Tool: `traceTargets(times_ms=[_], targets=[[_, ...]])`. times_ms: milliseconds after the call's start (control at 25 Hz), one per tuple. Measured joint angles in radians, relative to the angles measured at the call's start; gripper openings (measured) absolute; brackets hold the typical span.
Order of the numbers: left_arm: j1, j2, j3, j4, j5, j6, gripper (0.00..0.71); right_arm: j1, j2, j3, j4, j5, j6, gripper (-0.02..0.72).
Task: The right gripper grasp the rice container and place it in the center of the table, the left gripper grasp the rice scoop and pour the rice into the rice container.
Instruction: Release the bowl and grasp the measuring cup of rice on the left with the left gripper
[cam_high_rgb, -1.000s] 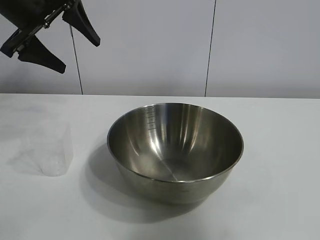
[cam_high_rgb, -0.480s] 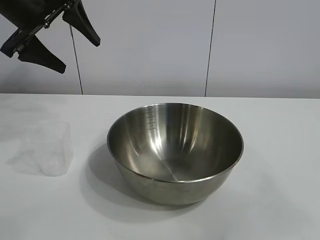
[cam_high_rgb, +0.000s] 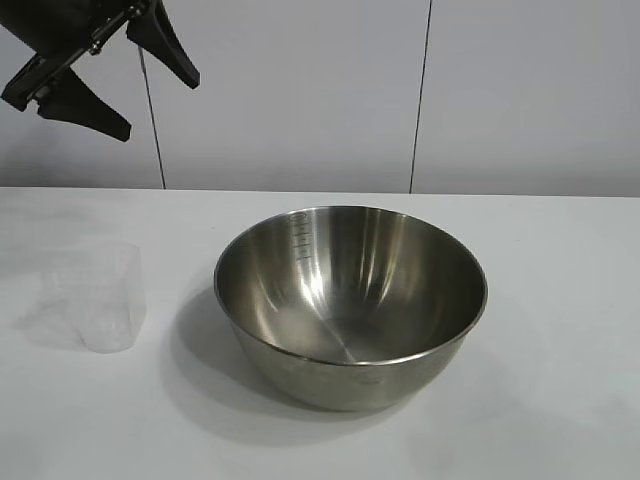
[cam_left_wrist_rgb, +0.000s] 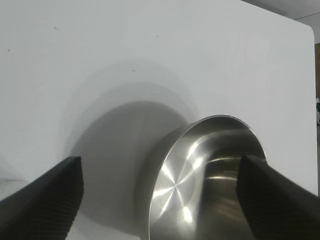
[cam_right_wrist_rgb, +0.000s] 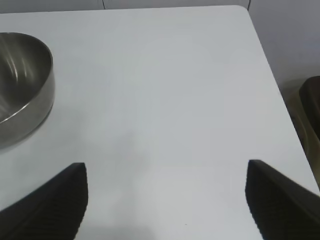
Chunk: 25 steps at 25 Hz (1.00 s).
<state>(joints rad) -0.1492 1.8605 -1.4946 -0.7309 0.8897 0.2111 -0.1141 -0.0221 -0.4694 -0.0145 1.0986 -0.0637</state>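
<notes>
My left gripper (cam_high_rgb: 128, 88) hangs high above the rice container (cam_high_rgb: 350, 300), off toward its left-hand side in the exterior view, its two black fingers spread wide with nothing between them. From its own wrist camera I look down past those fingers (cam_left_wrist_rgb: 47, 200) onto the rice container (cam_left_wrist_rgb: 207, 175), whose shiny bowl sits just below and partly between the tips, untouched. My right gripper (cam_right_wrist_rgb: 167, 200) does not show in the exterior view; its wrist camera shows both fingers parted and bare over the table (cam_right_wrist_rgb: 160, 90), with the rice container (cam_right_wrist_rgb: 22, 85) well off to one side of it and nothing in its grasp.

The table (cam_high_rgb: 560, 300) is a plain white top, and behind it stands a pale panelled wall (cam_high_rgb: 300, 90) with dark vertical seams. The rice container stands upright near the table's middle, measuring marks visible inside its far wall. The rice scoop (cam_high_rgb: 100, 300), a frosted translucent cup, stands upright on the table just left of the rice container, apart from it. I cannot make out any rice.

Against the exterior picture a second ago, the left gripper sits in almost the same spot, and bowl and scoop have not shifted.
</notes>
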Motion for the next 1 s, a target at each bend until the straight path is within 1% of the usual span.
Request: traceTargets(times_ms=[760,1000], targets=[[0.0,0.0,0.0,-0.002,-0.002,0.0,0.603,0.012,0.0,0.001,0.0,-0.014,0.0,0.589],[0.0,0.0,0.0,-0.022,-0.114,-0.002,0.603,0.012,0.0,0.001,0.0,-0.014,0.0,0.589]])
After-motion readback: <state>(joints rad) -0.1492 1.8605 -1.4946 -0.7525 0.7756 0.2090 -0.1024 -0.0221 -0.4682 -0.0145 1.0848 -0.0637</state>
